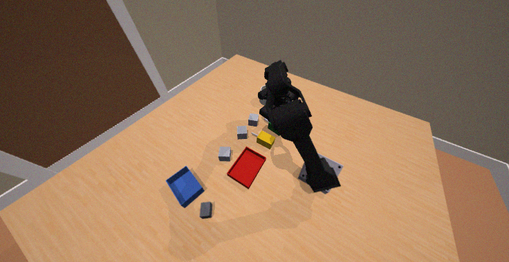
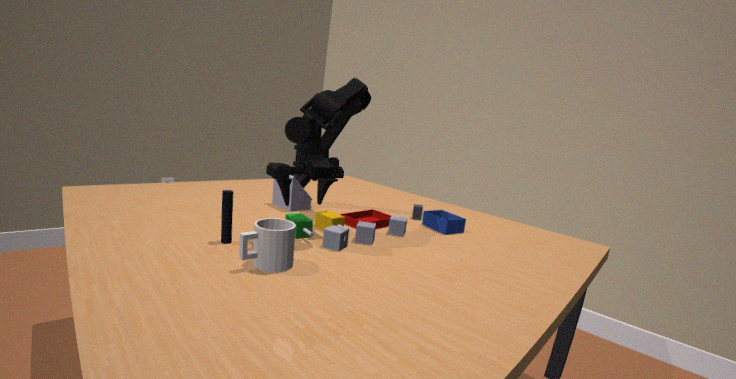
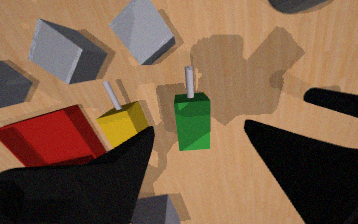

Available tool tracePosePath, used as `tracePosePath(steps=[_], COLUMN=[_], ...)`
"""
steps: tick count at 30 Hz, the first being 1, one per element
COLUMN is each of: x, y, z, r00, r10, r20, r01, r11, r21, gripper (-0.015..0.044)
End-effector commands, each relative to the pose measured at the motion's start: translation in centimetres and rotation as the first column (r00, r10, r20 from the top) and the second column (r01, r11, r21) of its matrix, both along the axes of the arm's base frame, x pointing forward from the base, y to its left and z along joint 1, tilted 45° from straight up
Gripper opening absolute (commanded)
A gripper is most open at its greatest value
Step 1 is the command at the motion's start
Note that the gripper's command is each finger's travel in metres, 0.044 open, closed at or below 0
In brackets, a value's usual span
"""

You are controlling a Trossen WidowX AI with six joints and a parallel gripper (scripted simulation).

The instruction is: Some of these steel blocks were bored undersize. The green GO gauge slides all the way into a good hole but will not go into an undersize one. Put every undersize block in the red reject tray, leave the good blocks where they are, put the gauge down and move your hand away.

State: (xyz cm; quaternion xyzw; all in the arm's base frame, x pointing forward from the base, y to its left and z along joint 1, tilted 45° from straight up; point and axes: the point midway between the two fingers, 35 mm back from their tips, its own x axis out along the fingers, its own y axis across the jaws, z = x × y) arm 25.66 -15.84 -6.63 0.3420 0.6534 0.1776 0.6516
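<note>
Gripper (image 2: pixel 303 202) (image 3: pixel 198 127) spread wide, nothing pinched, fingertips up above the table (image 1: pixel 142 146) (image 2: pixel 360 315) (image 3: pixel 220 175). Green GO gauge (image 1: pixel 272 129) (image 2: pixel 300 226) (image 3: pixel 193 122) sits on the wood, pin out toward the block side. Step in hand looks like gauge set down or about to be picked; can't tell which from this alone. Red reject tray (image 1: pixel 246 168) (image 2: pixel 368 218) (image 3: pixel 55 137) has no block in it in the top view, so sorting seems undone, unless all three are good. If a block was found undersize, next move: go over it open, close on its sides, carry to tray. If testing goes on, come down straight over the gauge and close on its body, not the pin. Gauge vs hand: below the fingers, between them in the wrist view, apart from both. Yellow gauge (image 1: pixel 265 139) (image 2: pixel 329 220) (image 3: pixel 122 125) just beside it, near one finger in that view, could get knocked on descent. Three steel blocks beyond, nearest one (image 1: pixel 253 119) (image 2: pixel 335 237) (image 3: pixel 142 32) off the pin end.
</note>
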Motion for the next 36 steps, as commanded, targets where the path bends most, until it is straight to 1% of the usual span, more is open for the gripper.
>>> tracePosePath(steps=[1,2,3,6,8,11,13,26,36], x=[1.1,1.9,2.7,5.1,6.7,9.0,9.9,10.0,10.2], y=[0.0,0.0,0.0,0.2,0.4,1.0,1.3,1.2,2.2], z=[0.1,0.3,0.5,1.2,1.7,2.5,2.9,2.7,1.6], r00=[0.994,0.983,0.965,0.877,0.790,0.624,0.543,0.532,0.532], r10=[-0.075,-0.131,-0.186,-0.340,-0.430,-0.540,-0.576,-0.580,-0.580], r20=[-0.073,-0.127,-0.182,-0.339,-0.437,-0.565,-0.611,-0.617,-0.616], r01=[0.076,0.134,0.191,0.355,0.456,0.586,0.633,0.638,0.638], r11=[0.997,0.991,0.982,0.935,0.889,0.801,0.759,0.754,0.753], r21=[0.007,0.008,0.006,-0.019,-0.050,-0.118,-0.153,-0.158,-0.158], gripper=[0.0361,0.0335,0.0325,0.0325,0.0325,0.0325,0.0325,0.0325,0.0325])
